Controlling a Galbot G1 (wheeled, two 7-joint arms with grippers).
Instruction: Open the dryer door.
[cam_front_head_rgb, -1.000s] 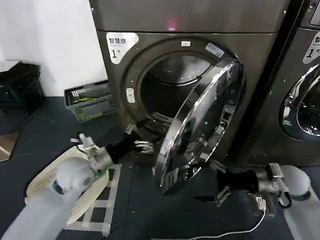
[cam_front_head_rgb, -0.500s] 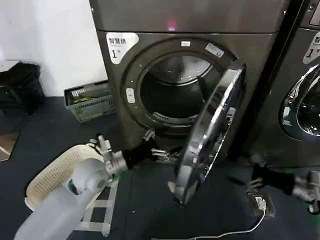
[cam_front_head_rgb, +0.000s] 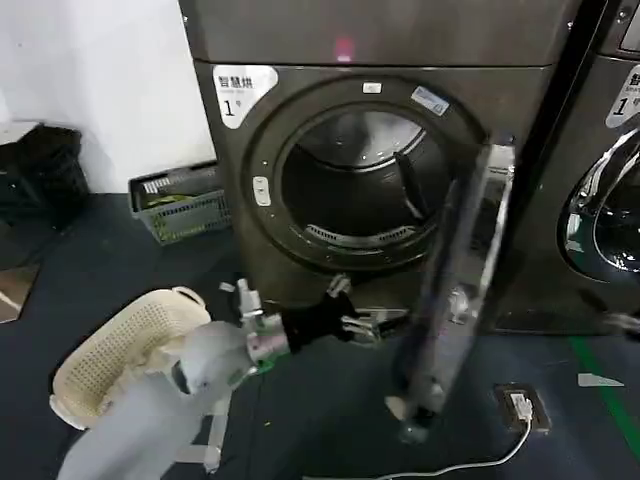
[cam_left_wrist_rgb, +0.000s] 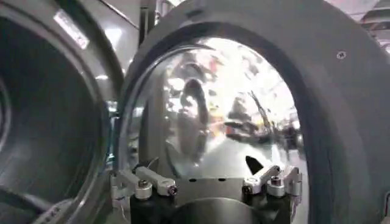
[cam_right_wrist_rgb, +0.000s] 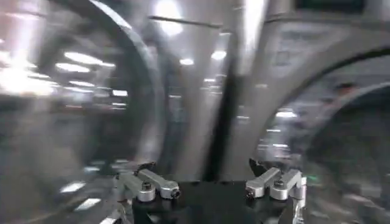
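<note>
The dryer (cam_front_head_rgb: 370, 150), a large dark grey front-loading machine, stands against the wall with its round drum opening (cam_front_head_rgb: 355, 185) exposed. A second grey machine (cam_front_head_rgb: 610, 170) with its own chrome-ringed door stands directly to the right.

The dryer door (cam_front_head_rgb: 455, 290) is swung well out from the opening, hinged at the right side of the drum opening and seen nearly edge-on in the head view, its lower edge hanging above the dark floor (cam_front_head_rgb: 90, 270). In the left wrist view the door's (cam_left_wrist_rgb: 244, 103) pale grey inner rim and glass face the camera at close range.

A cream laundry basket (cam_front_head_rgb: 120, 350) stands upright on the floor at lower left. A grey crate (cam_front_head_rgb: 180, 200) sits against the wall beside the dryer. A small wall-plug box with a white cable (cam_front_head_rgb: 520, 405) lies on the floor at lower right.

The left gripper (cam_front_head_rgb: 375, 322) reaches low in front of the dryer, just beside the door's inner face, fingers spread apart and holding nothing. In the right wrist view the right gripper (cam_right_wrist_rgb: 210, 185) also has its fingers (cam_right_wrist_rgb: 152, 182) apart, empty.
</note>
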